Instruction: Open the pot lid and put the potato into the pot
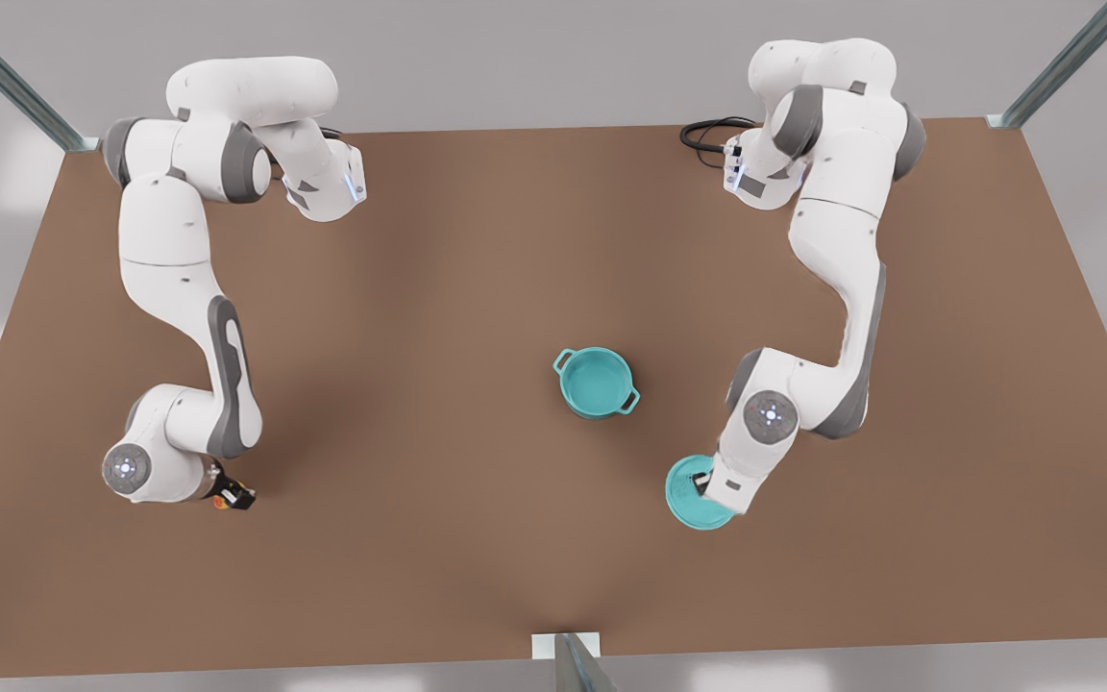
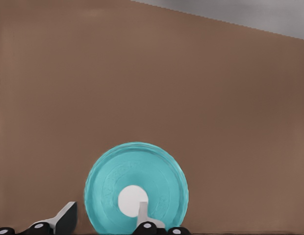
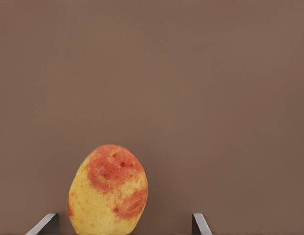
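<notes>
The teal pot [image 1: 594, 383] stands uncovered in the middle of the table, its teal inside bare. The pot lid [image 1: 690, 500] [image 2: 137, 188] lies flat on the table toward the front view's right, white knob [image 2: 130, 199] up. My left gripper [image 1: 701, 483] [image 2: 105, 220] hovers over it, open, one finger [image 2: 142, 213] in front of the knob. The potato [image 3: 108, 191], yellow with red patches, rests on the table at the front view's left [image 1: 223, 501]. My right gripper [image 1: 233, 494] [image 3: 122, 225] is open, its fingers wide on either side of the potato.
The brown table [image 1: 477, 538] stretches wide between the two arms. A black cable [image 1: 707, 133] lies at the far edge by one arm's base. Metal frame posts stand at the corners and at the near edge [image 1: 573, 663].
</notes>
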Controlling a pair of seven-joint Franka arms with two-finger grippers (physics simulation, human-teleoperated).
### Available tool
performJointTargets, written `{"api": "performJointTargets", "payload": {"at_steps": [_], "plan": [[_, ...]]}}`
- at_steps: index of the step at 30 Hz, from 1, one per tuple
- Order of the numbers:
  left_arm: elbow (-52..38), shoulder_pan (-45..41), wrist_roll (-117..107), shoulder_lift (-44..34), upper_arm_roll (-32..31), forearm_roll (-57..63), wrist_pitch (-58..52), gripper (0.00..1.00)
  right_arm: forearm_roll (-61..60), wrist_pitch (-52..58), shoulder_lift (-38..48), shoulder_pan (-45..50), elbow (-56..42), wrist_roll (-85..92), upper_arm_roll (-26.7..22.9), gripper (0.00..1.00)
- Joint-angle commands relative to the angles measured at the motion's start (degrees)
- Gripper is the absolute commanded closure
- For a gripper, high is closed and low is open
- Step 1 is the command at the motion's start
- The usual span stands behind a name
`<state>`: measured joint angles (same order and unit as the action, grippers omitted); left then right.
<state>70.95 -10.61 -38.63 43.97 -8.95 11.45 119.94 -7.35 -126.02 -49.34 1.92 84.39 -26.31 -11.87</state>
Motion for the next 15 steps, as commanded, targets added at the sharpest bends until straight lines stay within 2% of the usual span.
{"api": "performJointTargets", "payload": {"at_steps": [1,2,3,4,6,9,11,15], "plan": [[-2.7,4.5,31.3,-6.5,-0.6,-8.5,-28.6,0.0,-0.1,-0.8,-0.4,0.0,-0.1,-0.3,0.0,0.0],[-2.4,6.5,33.9,-12.0,-0.7,-10.0,-35.8,0.0,-0.1,-0.8,-0.4,0.0,-0.2,-0.3,0.0,0.0],[10.0,9.2,36.1,-24.7,-0.5,-10.4,-32.7,0.0,0.0,-0.9,-0.5,0.0,-0.2,-0.3,0.0,0.0],[23.5,12.4,39.8,-34.6,-0.3,-10.6,-21.1,0.0,-0.4,-2.7,-0.5,0.0,-0.2,-0.3,0.0,0.0],[22.0,16.2,41.0,-32.1,-0.2,-13.7,-19.8,0.0,-0.5,-2.7,-0.4,0.0,-0.4,-0.4,0.0,0.04],[20.5,17.4,41.0,-30.3,-0.2,-13.9,-19.7,0.0,-0.5,-2.7,-0.4,0.0,-0.4,-0.7,0.1,0.26],[18.4,18.9,40.9,-30.8,-0.1,-13.4,-20.6,0.0,-0.5,-2.7,-0.4,0.0,-0.4,-0.7,0.1,0.27],[18.5,18.3,40.5,-30.6,-0.6,-12.9,-20.3,0.0,-0.5,-2.7,-0.4,0.0,-0.4,-0.7,0.2,0.44]]}}
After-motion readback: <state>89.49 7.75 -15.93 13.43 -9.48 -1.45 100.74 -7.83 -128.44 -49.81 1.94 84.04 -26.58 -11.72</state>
